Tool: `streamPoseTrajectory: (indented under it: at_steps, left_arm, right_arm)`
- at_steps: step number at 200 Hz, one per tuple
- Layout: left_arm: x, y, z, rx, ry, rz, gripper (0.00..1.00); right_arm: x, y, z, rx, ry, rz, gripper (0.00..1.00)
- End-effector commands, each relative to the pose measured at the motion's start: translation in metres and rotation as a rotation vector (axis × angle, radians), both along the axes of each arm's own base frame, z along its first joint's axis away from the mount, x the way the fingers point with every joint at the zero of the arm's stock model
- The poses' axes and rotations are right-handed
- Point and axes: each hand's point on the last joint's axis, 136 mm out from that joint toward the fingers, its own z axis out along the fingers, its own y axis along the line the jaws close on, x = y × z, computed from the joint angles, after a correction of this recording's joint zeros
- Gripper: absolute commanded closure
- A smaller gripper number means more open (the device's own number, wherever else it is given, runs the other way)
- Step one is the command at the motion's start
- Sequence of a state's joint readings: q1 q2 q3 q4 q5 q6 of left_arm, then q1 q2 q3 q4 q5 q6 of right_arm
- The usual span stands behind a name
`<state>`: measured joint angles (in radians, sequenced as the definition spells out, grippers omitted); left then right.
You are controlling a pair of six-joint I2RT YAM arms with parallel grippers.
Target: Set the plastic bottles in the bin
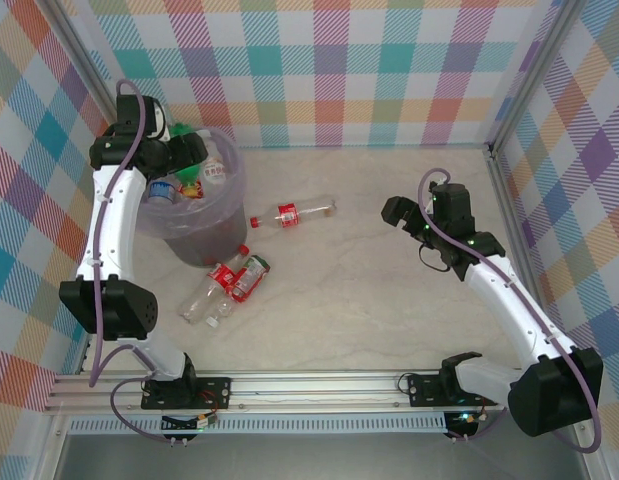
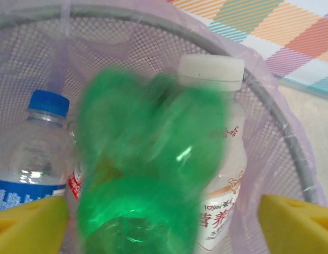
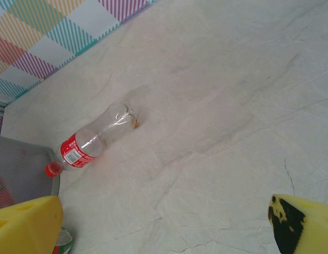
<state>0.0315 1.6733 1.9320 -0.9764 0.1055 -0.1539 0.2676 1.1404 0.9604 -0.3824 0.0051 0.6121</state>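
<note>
Ideally we hold our left end effector (image 2: 164,222) wide over the bin (image 2: 137,47) so the green bottle (image 2: 148,174) drops inside. Our right end effector (image 3: 164,225) gapes too.

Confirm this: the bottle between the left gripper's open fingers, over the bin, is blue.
Not blue. The bottle between the left gripper's open fingers, over the bin, is green. The left wrist view shows it, though blurred.

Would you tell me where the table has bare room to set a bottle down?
The widest bare patch lies between the lone bottle and the right gripper, running to the back wall. Another lies by the front rail, right of the bottle cluster. It is crowded around the bin, that cluster beside it.
</note>
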Motion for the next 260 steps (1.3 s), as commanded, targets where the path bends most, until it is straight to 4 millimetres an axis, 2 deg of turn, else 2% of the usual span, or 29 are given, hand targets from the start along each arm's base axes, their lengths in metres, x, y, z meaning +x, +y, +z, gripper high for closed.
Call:
streamPoseTrajectory:
  at_steps: [1, 35, 49, 93, 121, 138, 158, 192, 213, 237, 260]
  left_arm:
    - [-0.014, 0.008, 0.015, 0.058, -0.022, -0.009, 0.00]
    - [-0.016, 0.028, 0.029, 0.163, -0.050, 0.044, 0.00]
    - [-0.016, 0.037, 0.027, 0.212, -0.036, 0.073, 0.06]
    - [-0.017, 0.038, -0.013, 0.214, 0.041, 0.074, 0.34]
    - [-0.019, 0.030, -0.043, 0.162, 0.087, 0.061, 0.36]
    - [-0.019, 0.029, -0.048, 0.159, 0.095, 0.061, 0.36]
    - [-0.020, 0.036, -0.026, 0.199, 0.047, 0.081, 0.32]
    - [-0.031, 0.050, 0.042, 0.284, -0.106, 0.132, 0.20]
    - [-0.045, 0.048, 0.077, 0.285, -0.193, 0.142, 0.17]
    - [-0.058, 0.021, 0.092, 0.307, -0.248, 0.067, 0.14]
    - [-0.066, -0.032, 0.101, 0.373, -0.308, -0.091, 0.12]
  right_arm:
    - [0.007, 0.004, 0.006, 0.018, -0.023, 0.017, 0.01]
    - [0.009, 0.005, 0.005, 0.022, -0.019, 0.020, 0.01]
    - [0.008, 0.006, 0.005, 0.025, -0.019, 0.021, 0.01]
    - [0.009, 0.007, 0.005, 0.031, -0.017, 0.023, 0.01]
    - [0.009, 0.009, 0.006, 0.045, -0.019, 0.030, 0.01]
    - [0.009, 0.010, 0.006, 0.048, -0.017, 0.035, 0.01]
    - [0.007, 0.009, 0.008, 0.042, -0.020, 0.032, 0.01]
    - [0.009, 0.009, 0.007, 0.045, -0.020, 0.032, 0.01]
    - [0.010, 0.011, 0.006, 0.049, -0.016, 0.035, 0.01]
    - [0.010, 0.010, 0.005, 0.048, -0.013, 0.034, 0.01]
    - [0.009, 0.009, 0.006, 0.043, -0.012, 0.029, 0.01]
